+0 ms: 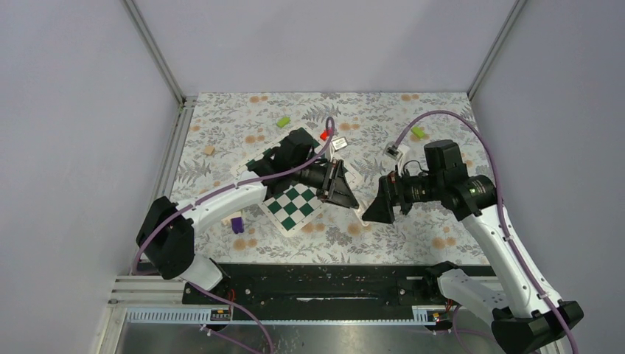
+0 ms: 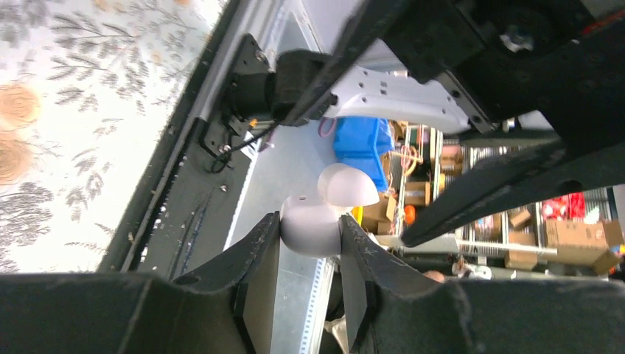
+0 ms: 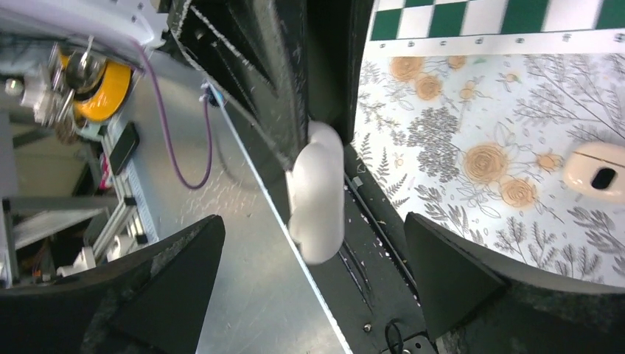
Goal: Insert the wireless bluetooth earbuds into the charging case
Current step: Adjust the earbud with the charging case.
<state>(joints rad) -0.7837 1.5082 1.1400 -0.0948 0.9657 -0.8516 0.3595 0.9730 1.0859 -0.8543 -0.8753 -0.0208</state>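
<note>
Between left claw [image 2: 309, 223] jaws, smooth white oval charging case; right claw [image 3: 313, 225] wide open.

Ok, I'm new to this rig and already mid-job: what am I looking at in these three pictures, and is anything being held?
You are seeing a left arm and a right arm, each ending in a two-finger gripper. Both are bolted at the near edge of a floral-covered table.

The wide picture looks down from above and behind the arms. The other two come from a camera on each wrist, so each shows its own dark fingers at the bottom.

On the table lie a green-and-white chessboard mat and a few small bits, such as a green block.

The left gripper is clamped on a white charging case, held in the air. The right gripper is wide open, with a finger on either side of that case but not touching it. A beige object lies on the cloth with its dark oval showing, apart from both grippers.
</note>
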